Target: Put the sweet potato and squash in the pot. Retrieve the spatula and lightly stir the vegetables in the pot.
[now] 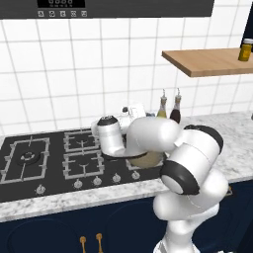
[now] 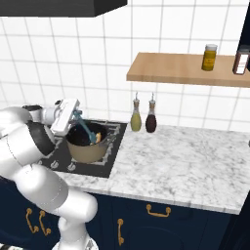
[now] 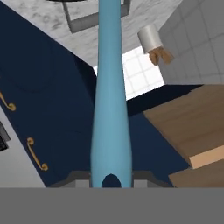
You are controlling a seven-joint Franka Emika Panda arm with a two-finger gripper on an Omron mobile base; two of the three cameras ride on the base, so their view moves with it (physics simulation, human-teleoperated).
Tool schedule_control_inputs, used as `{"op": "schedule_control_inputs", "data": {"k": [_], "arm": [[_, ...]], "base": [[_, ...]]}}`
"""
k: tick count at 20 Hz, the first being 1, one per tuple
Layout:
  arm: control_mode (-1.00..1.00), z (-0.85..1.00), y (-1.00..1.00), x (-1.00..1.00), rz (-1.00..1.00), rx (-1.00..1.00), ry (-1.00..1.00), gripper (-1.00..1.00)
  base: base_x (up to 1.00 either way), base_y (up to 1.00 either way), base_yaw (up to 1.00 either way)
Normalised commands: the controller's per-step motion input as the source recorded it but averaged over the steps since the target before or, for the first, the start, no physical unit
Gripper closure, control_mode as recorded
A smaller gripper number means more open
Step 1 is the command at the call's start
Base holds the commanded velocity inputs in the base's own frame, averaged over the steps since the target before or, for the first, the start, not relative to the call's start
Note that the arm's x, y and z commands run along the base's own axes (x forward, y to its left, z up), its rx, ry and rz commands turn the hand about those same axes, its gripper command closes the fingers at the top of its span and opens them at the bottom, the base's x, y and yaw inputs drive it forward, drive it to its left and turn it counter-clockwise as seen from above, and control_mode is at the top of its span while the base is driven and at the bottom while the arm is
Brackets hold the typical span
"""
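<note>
Clamping the spatula [image 2: 86, 128] by its handle, the gripper [image 2: 73, 113] sits at about 10 o'clock of the pot [image 2: 87, 144], jaws shut tight on it; hand view shows the teal shaft running straight up from between the fingertips. Spatula slants down from the gripper toward 4 o'clock, blade end inside the pot's dark interior. An orange lump at the pot's 4 o'clock inner side looks like the sweet potato [image 2: 99, 136]; squash can't be made out, maybe hidden by rim or spatula. Judging from this, loading looks done and the spatula fetched, stirring is the step in hand; what's left is a few light strokes. Pot sits on the stove [image 1: 29, 158], near its counter-side edge. Two bottles [image 2: 143, 116] stand at 2 o'clock, apart from the pot, shelf [image 2: 166, 68] overhead. Tiled wall close behind, so room to sweep is tight at 12, freer toward 6.
</note>
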Motion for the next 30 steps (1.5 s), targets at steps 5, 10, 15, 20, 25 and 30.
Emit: {"op": "schedule_control_inputs", "data": {"k": [5, 10, 15, 20, 25, 30], "arm": [[-1.0, -0.04, -0.19, 0.07, -0.08, -0.07, -0.04, 1.0], [-1.0, -0.33, -0.11, 0.07, -0.05, 0.0, 0.01, 1.0], [-1.0, -0.37, -0.01, 0.1, 0.0, 0.03, 0.0, 1.0], [-1.0, -0.42, 0.0, 0.15, 0.0, 0.06, 0.0, 1.0], [-1.0, -0.09, 0.03, -0.06, 0.0, 0.12, 0.07, 1.0], [-1.0, 0.1, 0.1, -0.04, 0.0, 0.17, 0.17, 1.0]], "base": [[0.0, 0.0, 0.0], [0.0, 0.0, 0.0], [0.0, 0.0, 0.0], [0.0, 0.0, 0.0], [0.0, 0.0, 0.0], [0.0, 0.0, 0.0]]}}
